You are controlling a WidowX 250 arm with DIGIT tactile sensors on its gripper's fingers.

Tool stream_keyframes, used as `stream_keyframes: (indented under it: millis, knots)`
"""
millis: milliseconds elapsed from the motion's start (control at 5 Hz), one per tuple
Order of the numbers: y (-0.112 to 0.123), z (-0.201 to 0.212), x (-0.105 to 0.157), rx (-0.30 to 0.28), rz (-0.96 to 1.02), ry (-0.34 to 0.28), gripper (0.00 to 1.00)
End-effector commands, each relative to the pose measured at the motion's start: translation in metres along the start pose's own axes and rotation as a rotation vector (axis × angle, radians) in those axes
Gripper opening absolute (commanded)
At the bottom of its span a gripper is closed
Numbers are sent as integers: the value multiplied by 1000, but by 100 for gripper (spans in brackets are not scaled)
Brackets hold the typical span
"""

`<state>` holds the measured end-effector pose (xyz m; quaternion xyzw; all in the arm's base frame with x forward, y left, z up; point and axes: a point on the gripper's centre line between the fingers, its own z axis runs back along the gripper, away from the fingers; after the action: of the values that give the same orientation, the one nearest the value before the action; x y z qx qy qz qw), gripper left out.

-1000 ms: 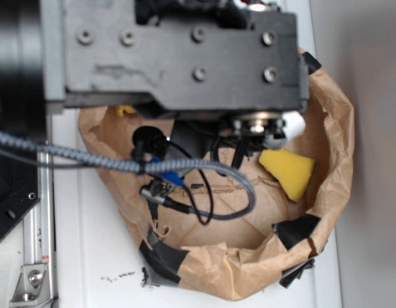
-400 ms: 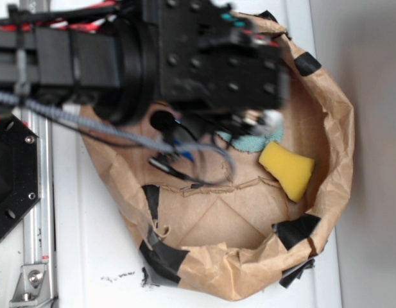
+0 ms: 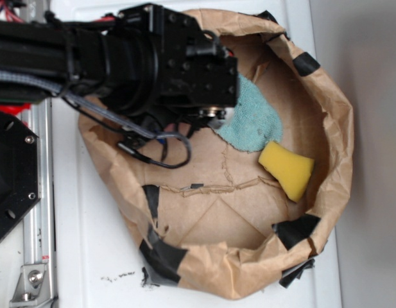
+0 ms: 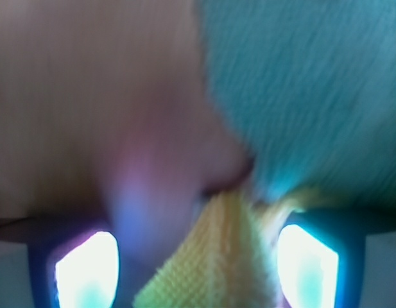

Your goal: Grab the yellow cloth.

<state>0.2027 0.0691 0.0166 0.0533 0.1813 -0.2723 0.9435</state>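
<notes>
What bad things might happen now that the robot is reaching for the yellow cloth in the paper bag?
1. The yellow cloth sits between the end effector's fingers, right beside the teal cloth. Closing could pinch both.
2. The wrist view is blurry, so whether the fingers have a firm hold is unclear; the cloth might slip out.
3. The arm's dangling cable hangs inside the paper bag and could snag its crumpled wall.

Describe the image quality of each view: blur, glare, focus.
Exterior view: mostly sharp, evenly lit; the teal cloth, yellow sponge and paper bag are crisp, while the arm is dark with little detail. Wrist view: heavily blurred and streaked; two blown-out glowing patches at the bottom; the yellow cloth shows between them.
</notes>
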Motion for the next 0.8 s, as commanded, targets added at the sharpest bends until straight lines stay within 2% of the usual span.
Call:
stream_keyframes:
  millis: [0,200,400,600]
  knots:
    - [7,-7,-11,-9,118,-1,0]
    - [-1,11,-8,14,110,-55,0]
    - [-26,73,13,61,80,-251,0]
    - [-46,137,23,39,150,-392,0]
